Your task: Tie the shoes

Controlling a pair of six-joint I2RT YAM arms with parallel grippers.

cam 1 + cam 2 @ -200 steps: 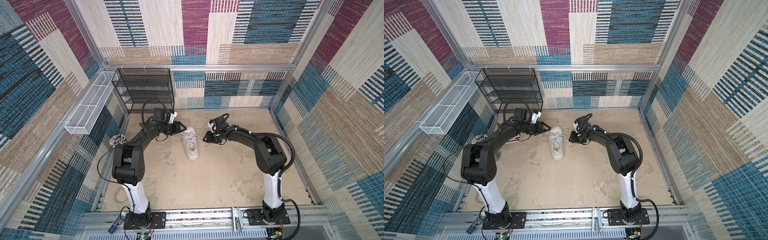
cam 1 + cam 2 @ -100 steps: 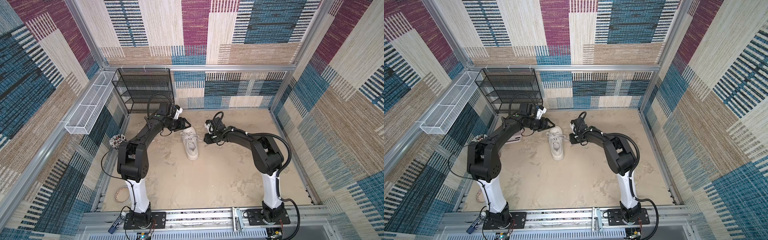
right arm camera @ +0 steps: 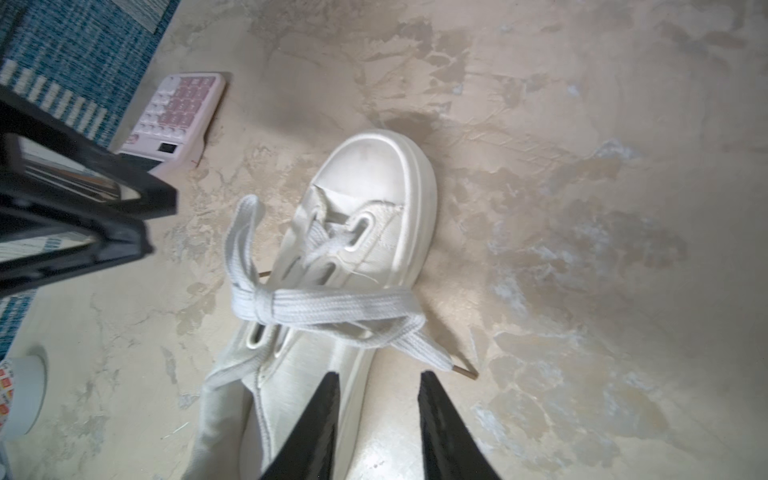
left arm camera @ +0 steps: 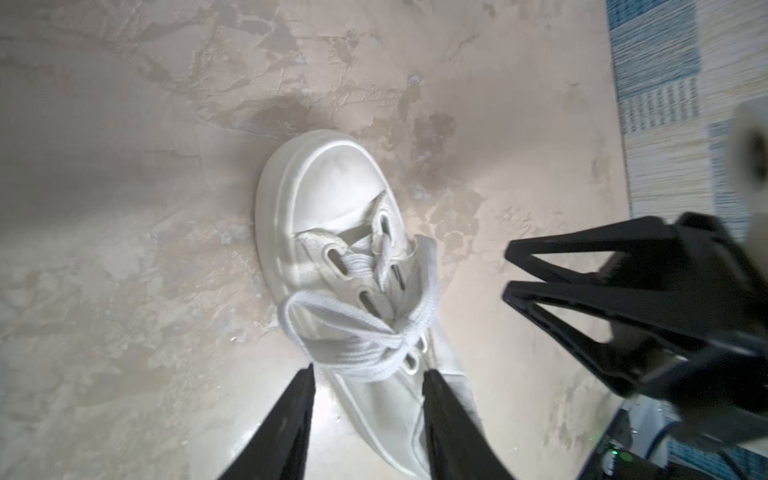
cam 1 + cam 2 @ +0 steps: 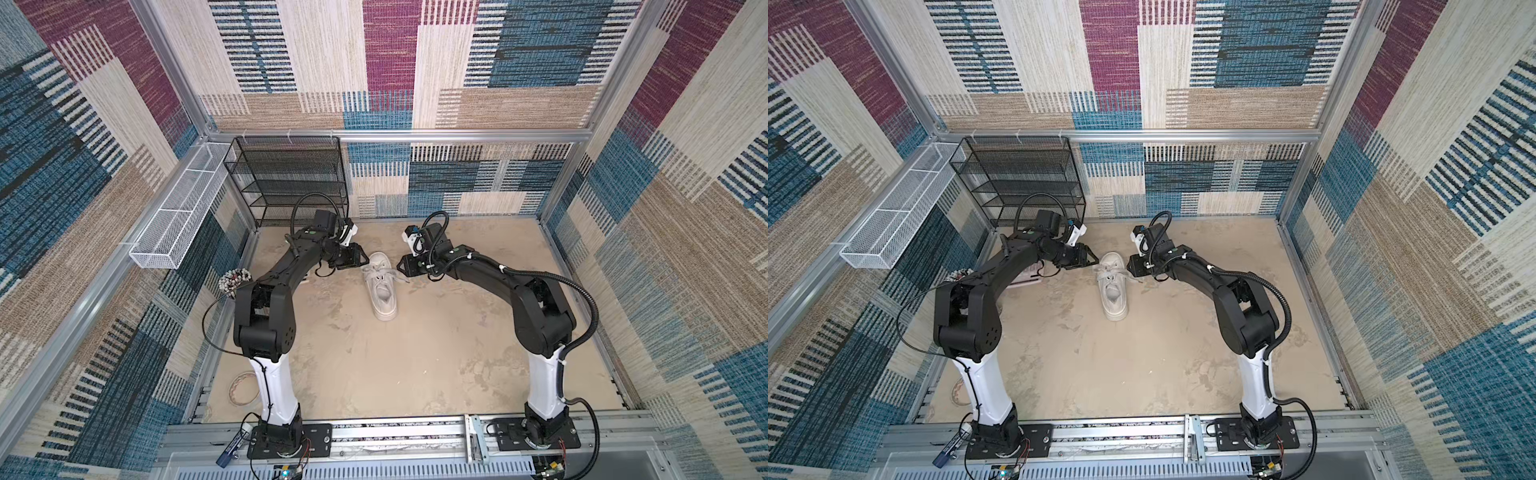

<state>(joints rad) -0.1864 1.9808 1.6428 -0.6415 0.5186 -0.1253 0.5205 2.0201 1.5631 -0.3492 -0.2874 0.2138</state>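
Note:
One white platform sneaker (image 5: 381, 291) (image 5: 1113, 291) lies on the sandy floor, toe toward the back wall. Its flat off-white laces (image 4: 361, 340) (image 3: 332, 307) are crossed into a knot over the tongue, with a loop and loose ends trailing off both sides. My left gripper (image 5: 363, 259) (image 5: 1094, 259) (image 4: 368, 370) hovers at the shoe's left side by the laces, open, with nothing held. Opposite it, my right gripper (image 5: 400, 266) (image 5: 1130, 268) (image 3: 378, 376) hangs at the shoe's right side, also open and empty; a lace end with a brown tip (image 3: 465, 372) lies just in front of it.
A black wire shelf rack (image 5: 291, 178) stands at the back left, with a white wire basket (image 5: 178, 216) on the left wall. A pink calculator (image 3: 174, 116) lies left of the shoe. A bead bundle (image 5: 235, 278) and a tape roll (image 5: 243, 388) sit along the left edge.
My left arm has hardly moved, but its jaws have narrowed a little. The right gripper has edged slightly closer to the laces.

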